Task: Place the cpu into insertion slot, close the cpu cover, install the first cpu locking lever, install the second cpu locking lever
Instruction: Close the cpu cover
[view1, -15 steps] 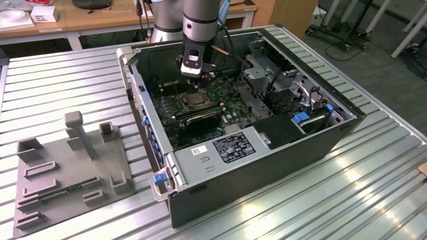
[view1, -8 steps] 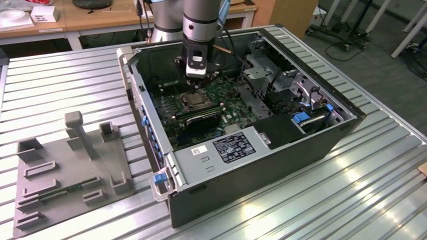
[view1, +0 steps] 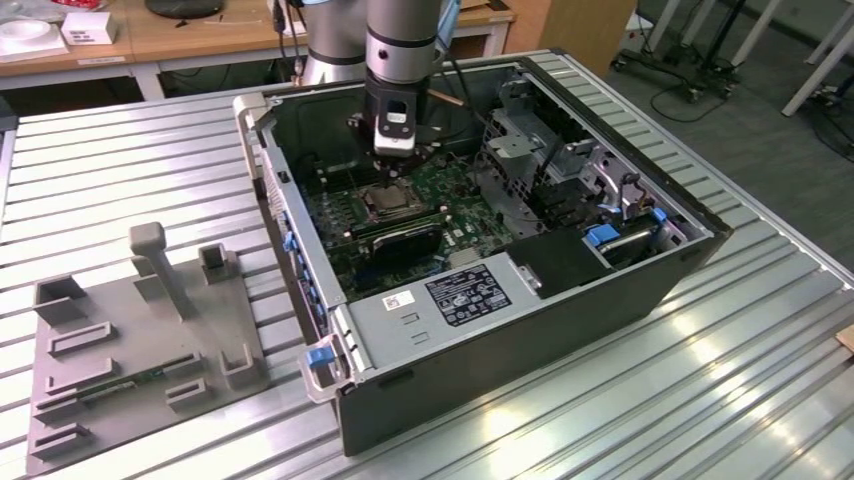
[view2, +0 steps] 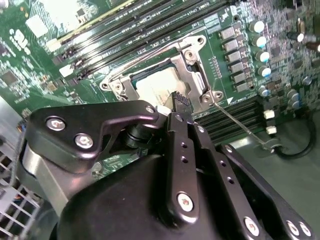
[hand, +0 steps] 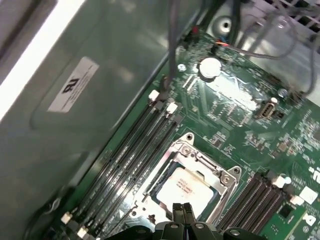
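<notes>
The tool (hand: 182, 209), fingertips pressed together and holding nothing, stands at one edge of the cpu cover (hand: 200, 159). The cover lies flat over the insertion slot (view2: 150, 71), the cpu (hand: 186, 187) showing through its window. Memory slots (hand: 132, 165) crowd both sides, and a thin lever (view2: 240, 127) juts free.

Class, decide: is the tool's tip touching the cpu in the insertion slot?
Cannot tell. In the first wrist view the shut tool overlaps the edge of the cpu, framed by the cpu cover, but neither contact nor a gap shows plainly.
</notes>
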